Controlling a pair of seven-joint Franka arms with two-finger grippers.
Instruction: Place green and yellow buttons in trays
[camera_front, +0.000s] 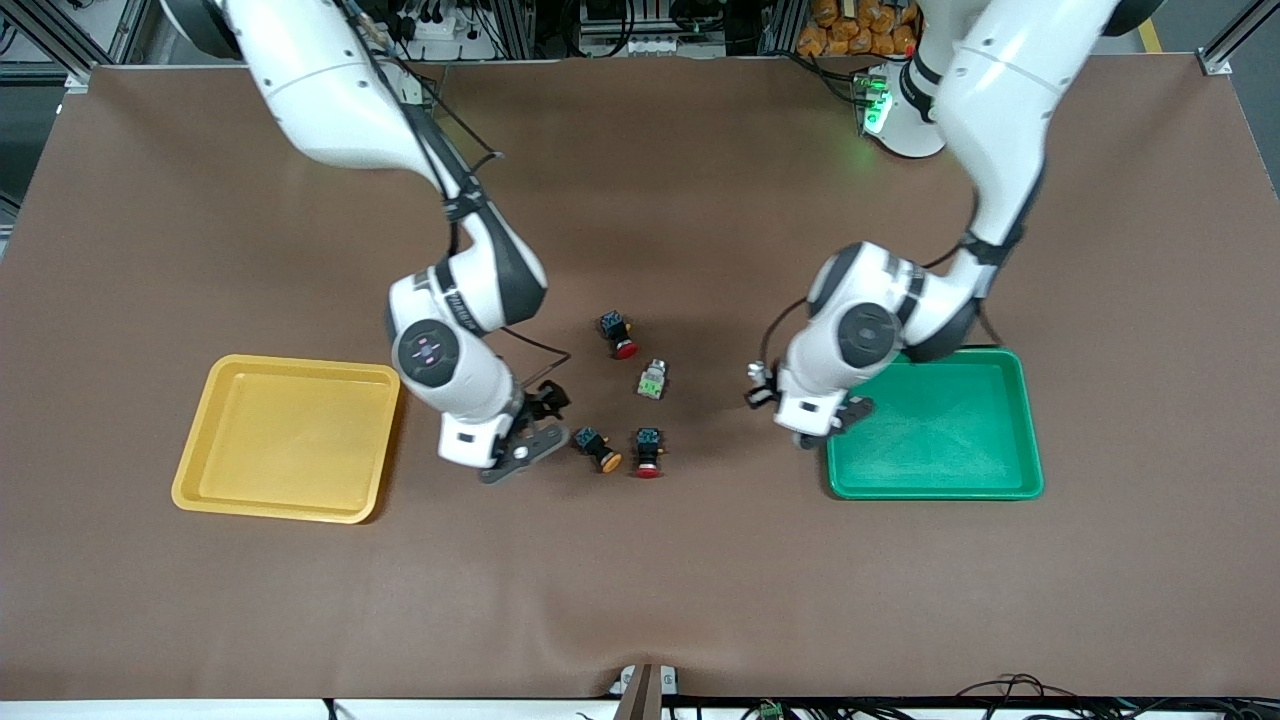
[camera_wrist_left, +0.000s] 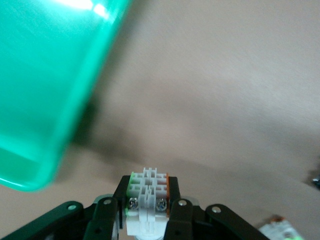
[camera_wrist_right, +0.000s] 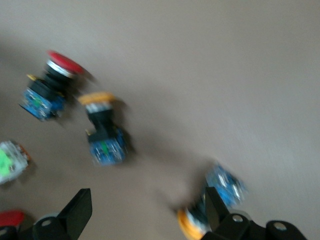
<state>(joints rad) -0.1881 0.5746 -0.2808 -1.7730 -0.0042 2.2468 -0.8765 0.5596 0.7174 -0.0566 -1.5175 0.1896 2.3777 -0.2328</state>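
Observation:
My left gripper (camera_wrist_left: 147, 212) is shut on a whitish button (camera_wrist_left: 148, 192) with green and orange sides. In the front view it (camera_front: 825, 425) hangs at the rim of the green tray (camera_front: 940, 425) that faces the table's middle; the tray also shows in the left wrist view (camera_wrist_left: 45, 85). My right gripper (camera_wrist_right: 147, 212) is open, low over the table between the yellow tray (camera_front: 285, 435) and the buttons (camera_front: 535, 430). A blurred yellow-capped button (camera_wrist_right: 217, 192) lies below one finger. Another yellow-capped button (camera_wrist_right: 102, 132) (camera_front: 597, 447) lies a little apart. A second whitish button (camera_front: 652, 380) (camera_wrist_right: 10, 162) lies mid-table.
Two black switches with red caps lie among the buttons, one (camera_front: 618, 335) toward the robots and one (camera_front: 648, 452) beside the yellow-capped button. Both trays hold nothing. The brown mat (camera_front: 640, 600) is bare toward the front camera.

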